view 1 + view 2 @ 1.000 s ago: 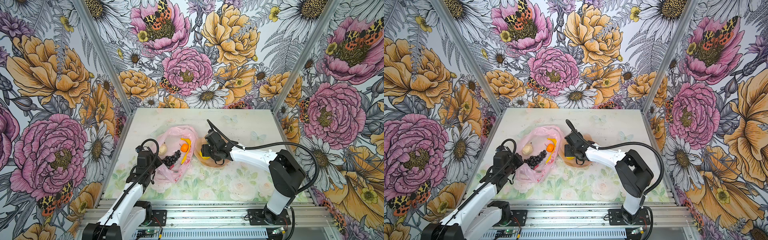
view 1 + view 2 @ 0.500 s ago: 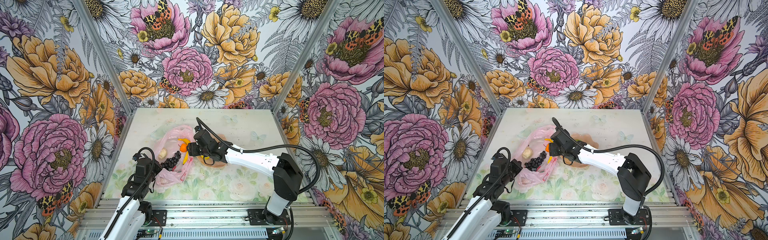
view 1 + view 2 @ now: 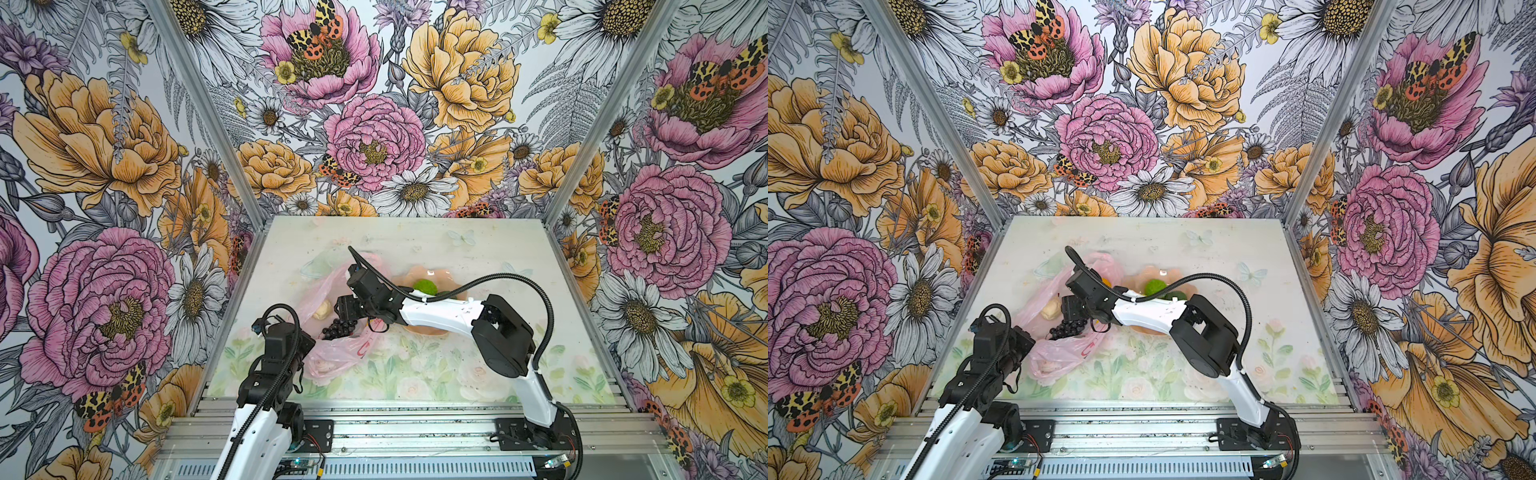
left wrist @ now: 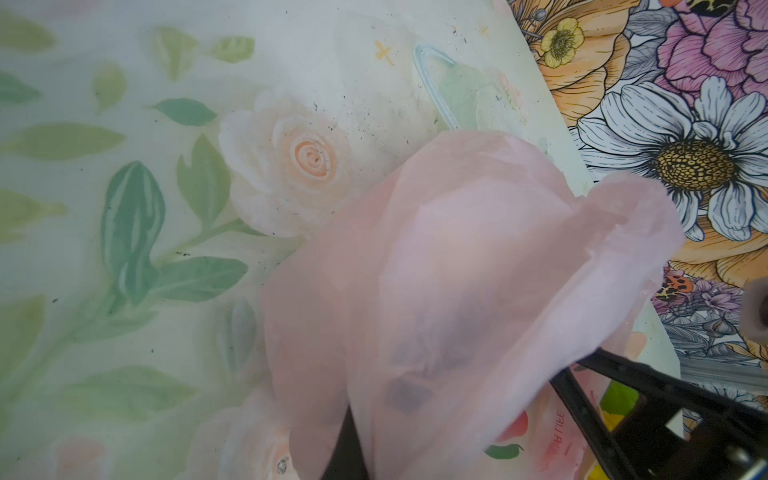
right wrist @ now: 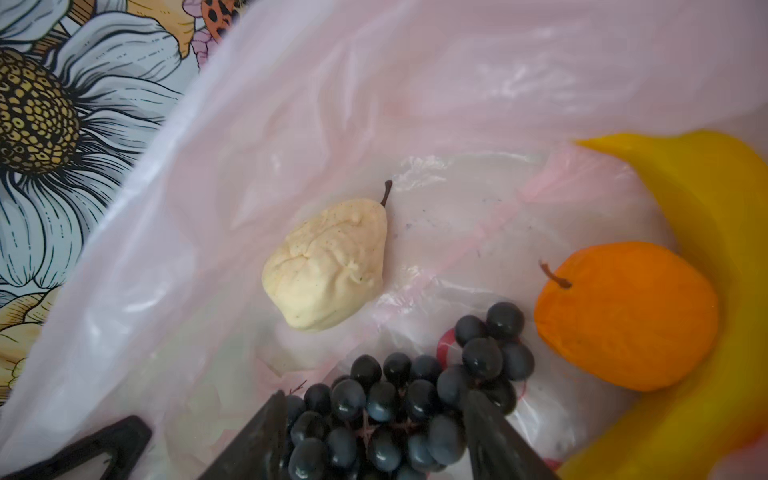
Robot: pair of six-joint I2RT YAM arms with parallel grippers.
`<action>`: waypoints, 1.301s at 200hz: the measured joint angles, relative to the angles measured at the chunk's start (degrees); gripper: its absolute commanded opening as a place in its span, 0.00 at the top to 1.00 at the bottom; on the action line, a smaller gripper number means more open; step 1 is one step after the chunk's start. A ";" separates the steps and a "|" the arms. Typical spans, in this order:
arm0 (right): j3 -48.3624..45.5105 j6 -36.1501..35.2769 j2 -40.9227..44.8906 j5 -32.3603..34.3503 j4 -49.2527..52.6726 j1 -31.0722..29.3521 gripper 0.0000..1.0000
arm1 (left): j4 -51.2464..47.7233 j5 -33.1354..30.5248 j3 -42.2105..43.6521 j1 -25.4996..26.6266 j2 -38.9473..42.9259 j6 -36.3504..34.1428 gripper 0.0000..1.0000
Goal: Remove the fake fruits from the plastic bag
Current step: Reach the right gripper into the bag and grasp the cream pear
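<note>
Between the right gripper's [image 5: 374,399] wide-set jaws: dark grape bunch [image 5: 399,407], one finger down each flank; cannot tell whether they press on it. Bunch lies inside the plastic bag [image 5: 291,104], whose mouth is spread wide. Just ahead of the fingertips, a beige lumpy pear [image 5: 328,266] with a brown stalk, apart from the grapes. Off to one side of that gripper, an orange [image 5: 627,316] sits in the curve of a yellow banana [image 5: 706,208]; both in the bag.

Bag thin, crinkled, see-through pink, red print.

Left gripper [image 3: 308,344] closed on the bag's near edge, plastic draped over its fingers.

Behind the right gripper's wrist, a peach dish [image 3: 446,276] on the table [image 3: 415,241] holds a bumpy green lime [image 3: 424,286]; the arm crosses over the dish.
</note>
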State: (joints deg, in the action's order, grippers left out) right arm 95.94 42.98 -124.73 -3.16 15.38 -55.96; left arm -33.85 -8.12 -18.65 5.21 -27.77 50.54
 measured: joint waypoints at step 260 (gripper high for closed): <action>24.50 -5.62 -20.41 5.22 0.68 -4.00 0.18 | 0.87 3.26 0.04 -5.14 -5.70 -3.89 1.00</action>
State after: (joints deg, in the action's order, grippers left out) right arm 120.44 37.36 -145.14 2.07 16.05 -59.96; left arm -32.97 -4.86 -18.61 0.08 -33.47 46.65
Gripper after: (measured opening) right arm 0.834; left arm 0.050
